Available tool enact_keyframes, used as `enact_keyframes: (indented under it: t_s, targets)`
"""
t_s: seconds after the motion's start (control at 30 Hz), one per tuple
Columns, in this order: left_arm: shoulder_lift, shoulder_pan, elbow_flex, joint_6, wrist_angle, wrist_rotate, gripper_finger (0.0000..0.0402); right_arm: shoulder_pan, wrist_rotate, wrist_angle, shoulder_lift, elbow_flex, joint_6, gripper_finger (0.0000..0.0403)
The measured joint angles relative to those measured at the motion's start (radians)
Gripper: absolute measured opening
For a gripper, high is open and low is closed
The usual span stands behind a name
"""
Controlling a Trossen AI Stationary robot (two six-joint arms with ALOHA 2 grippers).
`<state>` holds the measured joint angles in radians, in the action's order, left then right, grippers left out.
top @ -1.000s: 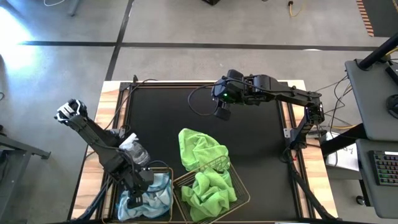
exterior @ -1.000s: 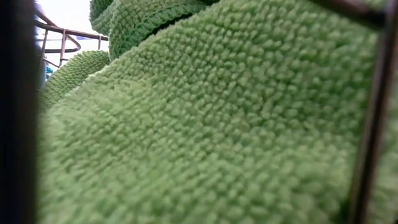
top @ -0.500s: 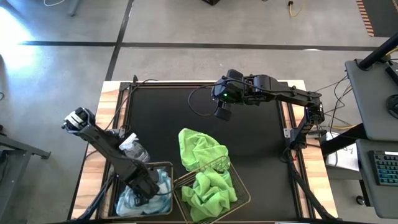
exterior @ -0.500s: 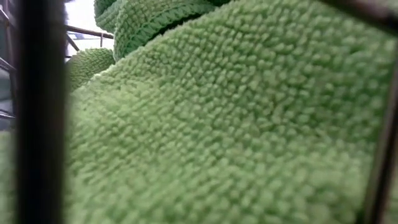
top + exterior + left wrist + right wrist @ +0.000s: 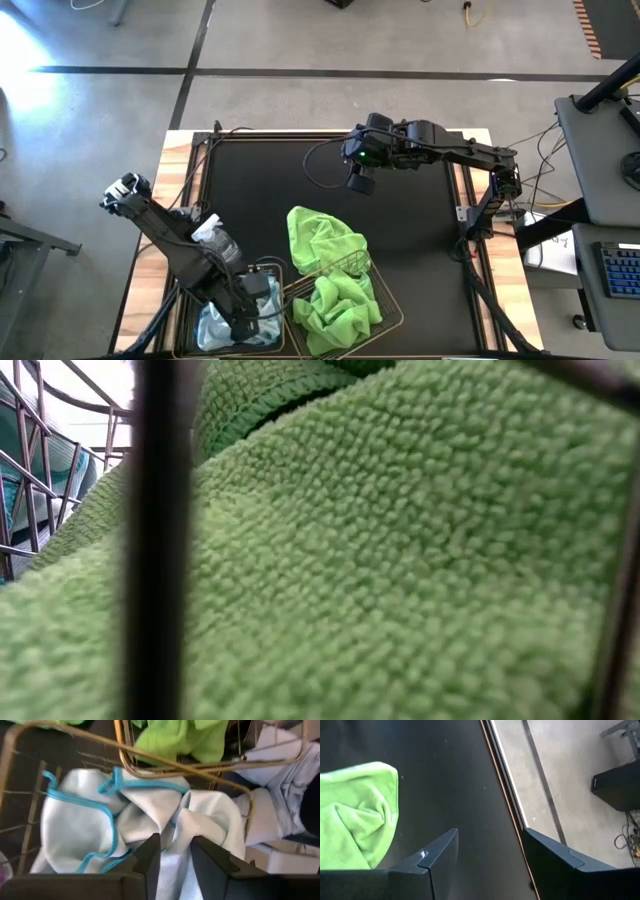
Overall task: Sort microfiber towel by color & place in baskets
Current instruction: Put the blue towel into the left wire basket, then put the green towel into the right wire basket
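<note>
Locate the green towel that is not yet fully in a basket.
In the high view, the green towel lies on the black mat, just beyond the far rim of the right-hand basket.

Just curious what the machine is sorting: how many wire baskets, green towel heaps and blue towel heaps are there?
Wire baskets: 2, one on the left, one on the right
Green towel heaps: 2, one on the mat, one in the right basket
Blue towel heaps: 1, in the left basket
Total: 5
</note>
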<state>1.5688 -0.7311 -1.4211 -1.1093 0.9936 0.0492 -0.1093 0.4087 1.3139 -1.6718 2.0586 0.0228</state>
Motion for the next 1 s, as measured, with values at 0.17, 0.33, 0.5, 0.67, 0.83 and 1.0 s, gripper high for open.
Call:
enact_keyframes:
  t_s: [0.17, 0.33, 0.5, 0.67, 0.83, 1.0]
  targets:
    - [0.0, -0.001, -0.028, -0.041, 0.042, 0.013, 0.0131, 0.0, 0.0, 0.058, 0.0, -0.002, -0.023, 0.0215]
    - [-0.002, -0.003, -0.028, -0.05, 0.08, -0.001, 0.0165, 0.0, 0.0, 0.086, 0.0, -0.004, -0.031, 0.0215]
    - [-0.006, -0.003, -0.054, -0.028, 0.345, -0.186, 0.0182, 0.0, 0.002, 0.086, 0.0, -0.005, -0.035, 0.0215]
    - [-0.006, -0.001, -0.069, -0.119, 0.419, -0.203, 0.0182, 0.0, 0.002, 0.087, 0.0, -0.005, -0.044, 0.0215]
    - [-0.006, -0.001, -0.071, 0.015, 0.328, -0.14, 0.0182, 0.0, 0.003, 0.087, 0.0, -0.005, 0.007, 0.0215]
    - [-0.006, -0.001, -0.071, 0.197, 0.323, 0.054, 0.0182, 0.0, 0.003, 0.087, 0.0, -0.011, 0.189, 0.0215]
